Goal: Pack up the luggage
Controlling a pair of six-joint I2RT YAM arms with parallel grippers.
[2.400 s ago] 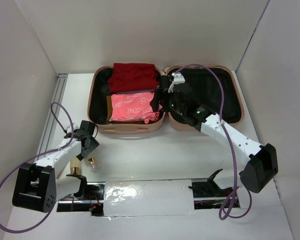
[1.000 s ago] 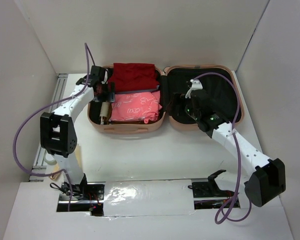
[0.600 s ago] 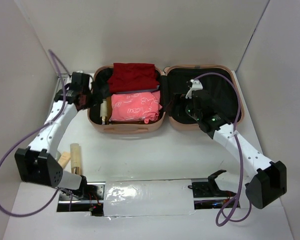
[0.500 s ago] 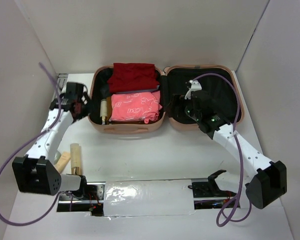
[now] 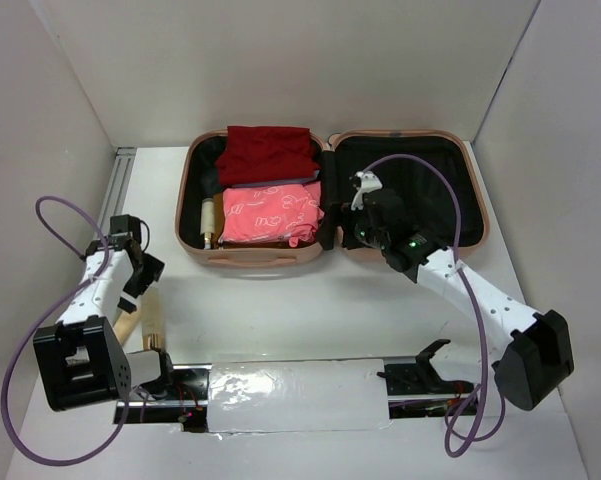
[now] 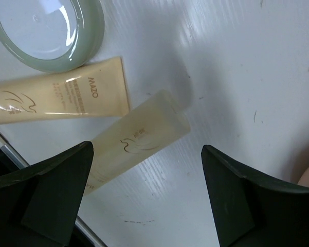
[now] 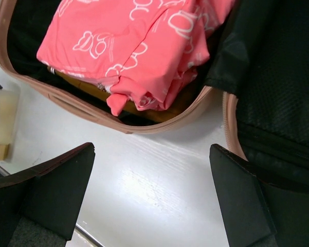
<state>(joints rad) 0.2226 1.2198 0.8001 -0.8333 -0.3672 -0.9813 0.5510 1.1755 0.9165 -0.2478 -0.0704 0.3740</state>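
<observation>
The luggage, a pale peach-pink hard shell with rounded corners and black lining, lies open flat at the back of the white table, near the rear wall. Its left half holds a dark red garment and a pink cloth printed with white outlines; the right half shows bare lining. The right gripper hangs wide open over the near rim by the hinge, holding nothing. The left gripper, also spread wide and empty, hovers over a pale tube at the table's left side, beside a yellow tube reading "MAZO". White tabletop runs between the rim and the arm bases.
</observation>
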